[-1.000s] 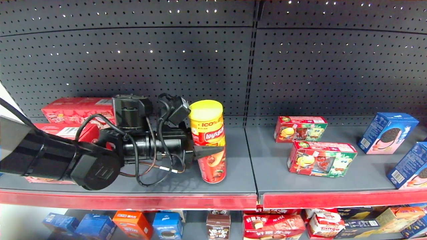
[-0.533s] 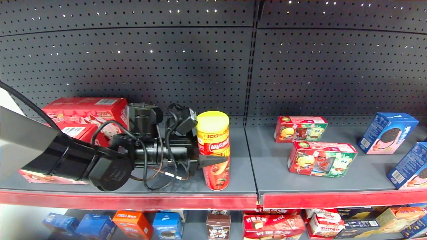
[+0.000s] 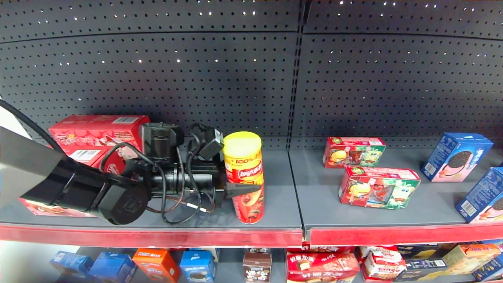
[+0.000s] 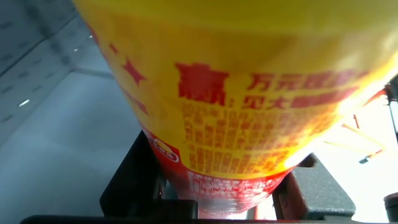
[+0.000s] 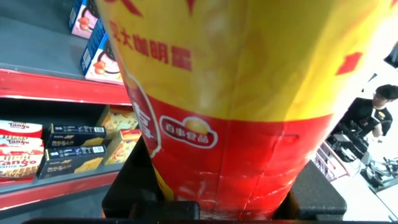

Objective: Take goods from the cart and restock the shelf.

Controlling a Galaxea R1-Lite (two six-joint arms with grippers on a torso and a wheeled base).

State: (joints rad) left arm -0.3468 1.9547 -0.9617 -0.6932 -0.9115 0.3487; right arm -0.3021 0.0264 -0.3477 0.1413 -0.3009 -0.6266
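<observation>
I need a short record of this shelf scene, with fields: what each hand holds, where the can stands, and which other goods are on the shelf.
left hand: shut on chip can, gripping its middle from the side
chip can position: upright, near the front edge of the grey shelf; contact with the board cannot be told
right hand: shut on second chip can
beside the arm: red boxes
right bay: two cartoon boxes, blue cookie boxes

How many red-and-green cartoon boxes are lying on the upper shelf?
2. The rear cartoon box lies farther back; the front cartoon box lies nearer the red shelf edge. None seems hidden.
</observation>
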